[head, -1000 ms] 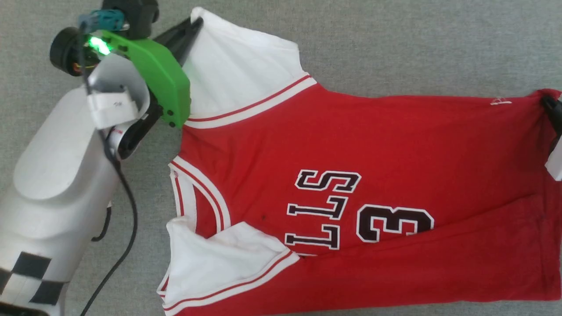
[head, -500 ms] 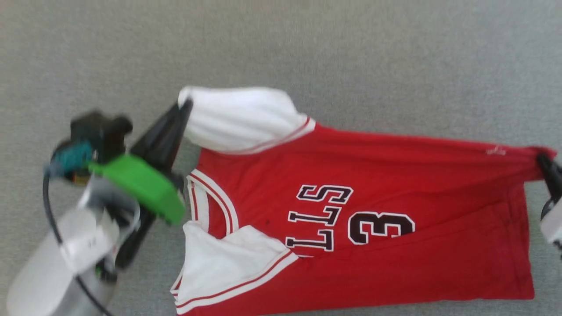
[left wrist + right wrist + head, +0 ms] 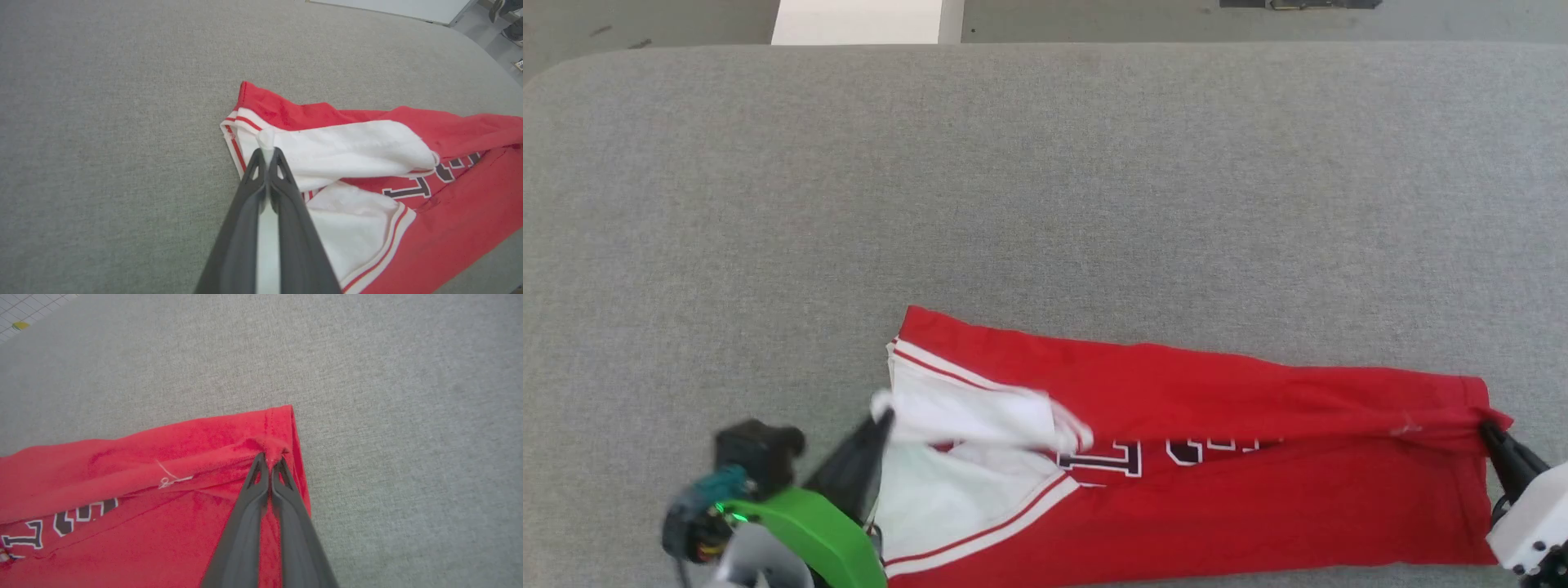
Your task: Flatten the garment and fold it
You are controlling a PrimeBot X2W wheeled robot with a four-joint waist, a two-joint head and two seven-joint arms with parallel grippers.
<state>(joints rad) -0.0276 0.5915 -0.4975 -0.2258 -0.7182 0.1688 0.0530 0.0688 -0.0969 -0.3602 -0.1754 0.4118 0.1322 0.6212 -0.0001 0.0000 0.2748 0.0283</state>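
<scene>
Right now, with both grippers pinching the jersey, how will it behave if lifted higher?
Probably floppy: the garment creases and folds over itself between the left gripper and right gripper. Likely light: two thin pinches, on the white sleeve and a red hem corner, hold its folded layer. Middle may sag.

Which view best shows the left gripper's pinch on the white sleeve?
Left wrist view: the left gripper pinches the white sleeve by its edge, close and sharp. Head view: small, blurred. Right wrist view faces the red jersey hem.
</scene>
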